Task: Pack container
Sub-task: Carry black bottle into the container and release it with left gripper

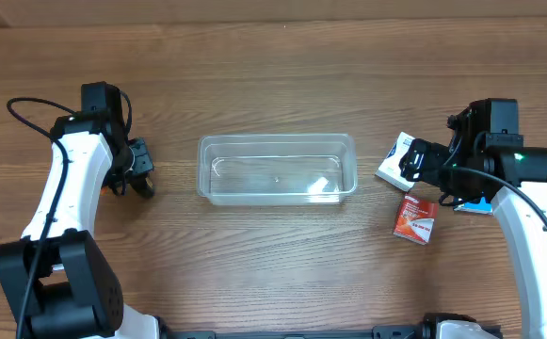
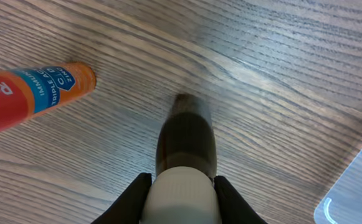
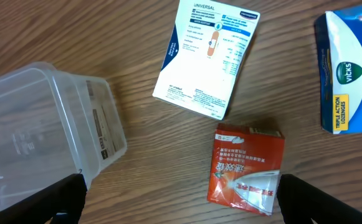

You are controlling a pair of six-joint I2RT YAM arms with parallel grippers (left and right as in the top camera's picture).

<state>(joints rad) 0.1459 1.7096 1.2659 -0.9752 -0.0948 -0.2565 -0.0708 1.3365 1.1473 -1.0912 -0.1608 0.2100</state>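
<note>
left gripper (image 2: 182, 185): fingers are sitting close together, pinching a blurred object (image 2: 184, 134) on both sides

blurred object: white cap, dark brown body pointing away from the camera toward the table (image 2: 274, 56); too blurred to say what it is, and I cannot tell whether the tip is touching the wood

left arm position: overhead is showing it well left of the container (image 1: 273, 139), apart from it; one rounded corner of the container is peeking into the lower right of the left wrist view

orange tube (image 2: 34, 93): standing upright on the table, up and left of the left gripper, not touching it; its red end is running off the frame edge

right gripper (image 3: 181, 190): spread wide, fingers sitting at the two bottom corners of the wrist view, gripping nothing and touching nothing

right arm position: hanging over the small packs just right of the container

container: clear bin standing upright at the table centre, long side running left to right, empty, wood grain showing through the floor

white box (image 3: 207, 56): lying flat, print up, tilted, just right of the container, not touching it

red box (image 3: 246, 168): lying flat, near the white box, between the open right fingers in the wrist view

blue pack (image 3: 349, 68): lying flat at the right edge of the wrist view, apart from both boxes, partly cut off

in the container: nothing; all three packs and the tube are outside on the table
</note>
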